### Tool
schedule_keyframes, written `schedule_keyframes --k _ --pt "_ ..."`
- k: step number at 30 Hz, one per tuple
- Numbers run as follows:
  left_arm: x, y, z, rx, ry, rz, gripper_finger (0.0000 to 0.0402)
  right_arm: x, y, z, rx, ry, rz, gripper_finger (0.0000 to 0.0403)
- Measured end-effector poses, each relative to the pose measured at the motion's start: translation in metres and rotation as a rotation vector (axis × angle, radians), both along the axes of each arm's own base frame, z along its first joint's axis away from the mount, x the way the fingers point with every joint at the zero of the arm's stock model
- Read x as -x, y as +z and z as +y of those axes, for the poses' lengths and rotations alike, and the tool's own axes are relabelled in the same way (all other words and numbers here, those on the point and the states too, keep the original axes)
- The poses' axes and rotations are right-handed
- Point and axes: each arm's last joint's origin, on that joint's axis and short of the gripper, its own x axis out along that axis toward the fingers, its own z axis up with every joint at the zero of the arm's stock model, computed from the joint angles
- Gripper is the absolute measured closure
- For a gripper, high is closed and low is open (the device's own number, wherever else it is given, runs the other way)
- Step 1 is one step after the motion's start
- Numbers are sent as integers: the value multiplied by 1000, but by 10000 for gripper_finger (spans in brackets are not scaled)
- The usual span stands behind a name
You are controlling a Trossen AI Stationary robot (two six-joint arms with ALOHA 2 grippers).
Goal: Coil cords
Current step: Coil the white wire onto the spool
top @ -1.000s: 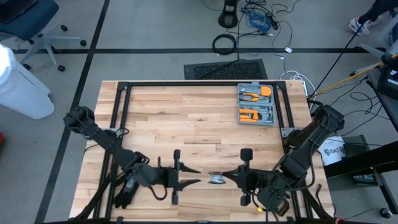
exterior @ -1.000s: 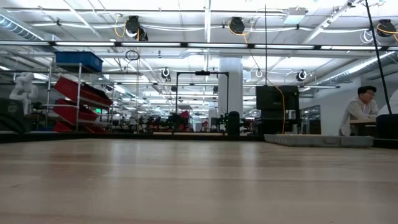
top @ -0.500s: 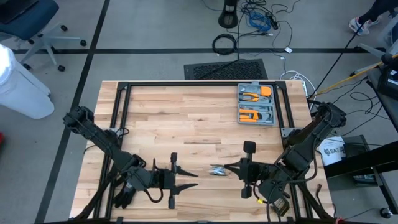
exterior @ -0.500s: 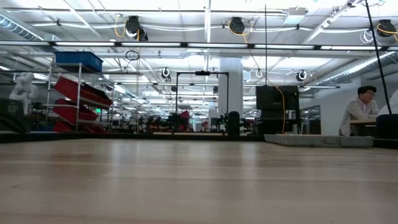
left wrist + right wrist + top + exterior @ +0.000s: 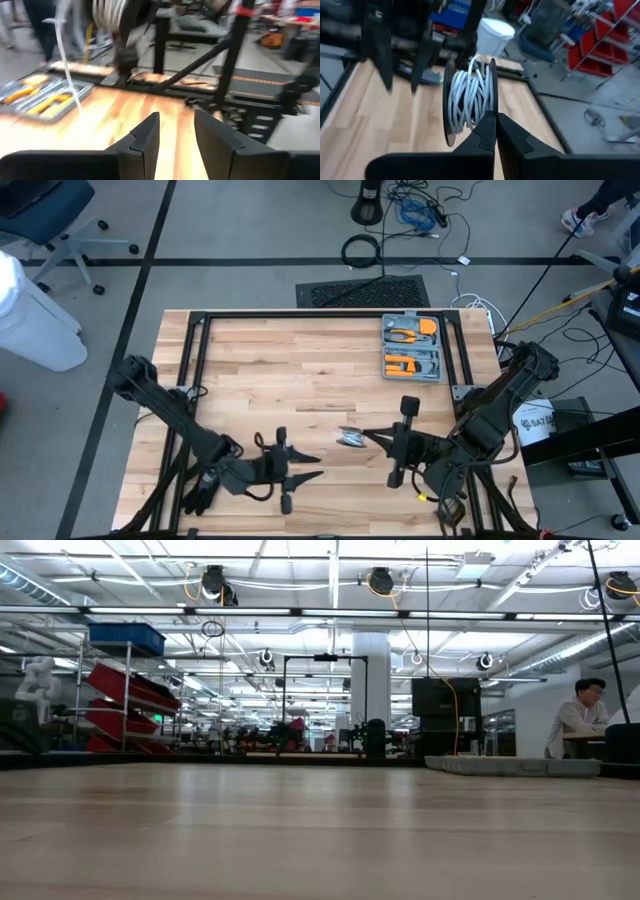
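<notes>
The only writing that could be partly read was on a white bucket (image 5: 534, 423) beside the right edge of the light wooden plank desk (image 5: 300, 370), where dark letters began with "SAT"; the rest was hidden by the arm. The right gripper (image 5: 367, 436) was near the front middle of the desk, and its fingers (image 5: 487, 131) were pressed fully together on the small round bundle of white cord wound between two dark discs (image 5: 468, 100). In the high view this bundle of white cord (image 5: 350, 438) was at the tips of the right gripper, held well above the wood. The left gripper (image 5: 313, 467) was lower and to the left, well apart from the bundle, and its fingers (image 5: 145, 135) stood partly apart with nothing between them. A grey tray with orange-handled tools (image 5: 412, 348) lay near the back right corner, inside the black metal frame (image 5: 300, 315) that ran along the edges of the desk. Between this tray and the grippers the middle of the desk was bare wood. In the low view, a seated person (image 5: 580, 718) was far behind in the room.
</notes>
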Motion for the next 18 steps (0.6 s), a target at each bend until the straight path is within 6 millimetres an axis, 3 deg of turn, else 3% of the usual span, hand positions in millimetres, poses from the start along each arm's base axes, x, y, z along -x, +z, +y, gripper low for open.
schedule_keyframes --k 10,18 --pt "-17 -55 -20 -39 302 -13 274 1 9 -5 99 -9 -21 403" --pt "-32 -80 -33 -58 320 -134 274 4 15 -8 102 1 -36 403"
